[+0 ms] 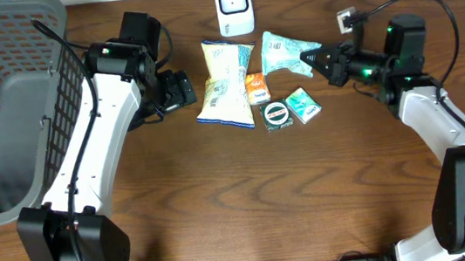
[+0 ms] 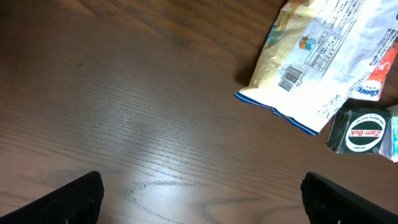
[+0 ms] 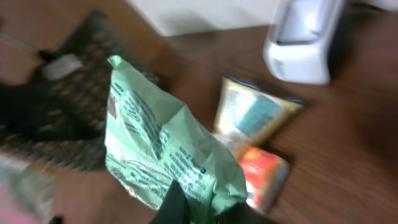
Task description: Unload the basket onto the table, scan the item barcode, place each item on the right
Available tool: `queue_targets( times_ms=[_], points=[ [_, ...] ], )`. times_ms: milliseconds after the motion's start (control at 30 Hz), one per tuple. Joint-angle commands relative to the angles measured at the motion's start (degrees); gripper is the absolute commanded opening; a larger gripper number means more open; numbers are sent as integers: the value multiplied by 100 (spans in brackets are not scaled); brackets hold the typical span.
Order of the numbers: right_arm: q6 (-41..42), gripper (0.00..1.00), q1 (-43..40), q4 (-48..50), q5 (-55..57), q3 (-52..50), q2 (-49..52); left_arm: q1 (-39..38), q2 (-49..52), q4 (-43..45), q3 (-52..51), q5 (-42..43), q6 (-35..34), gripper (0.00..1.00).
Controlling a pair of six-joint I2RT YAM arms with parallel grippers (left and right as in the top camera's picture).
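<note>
Currently the mint-green packet (image 1: pixel 283 52), judged light, crinkly and floppy, is pinched by its edge in the right gripper (image 1: pixel 312 56) near the white scanner (image 1: pixel 233 6), while the left gripper (image 1: pixel 182 90) is spread wide and empty.

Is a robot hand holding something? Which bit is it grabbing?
The right gripper pinches the green packet by one end. The left gripper is open, holding nothing.
</note>
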Motion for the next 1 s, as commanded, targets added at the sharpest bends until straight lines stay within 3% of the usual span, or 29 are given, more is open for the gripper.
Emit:
queue_targets(
  times_ms=[0,300,500,567,733,967],
  points=[
    [-160,1,131,-243,1274,61,-13,11,22,-15,-31,-15,-72,100],
    [-146,1,199,-649,2933,184,-216,11,22,-15,-31,-15,-72,100],
    [-1093,1,367,-1823,4472,514,-439,11,22,-15,-31,-15,-72,100],
    [-1412,1,496,-2291,5530,697,-457,11,22,-15,-31,-15,-72,100],
    [-1845,1,715,-2590,7429,822,-457,11,22,-15,-31,-15,-72,100],
    [-1950,1,841,-2782,8734,820,-389,11,22,-15,-31,-15,-72,100]
  ],
)
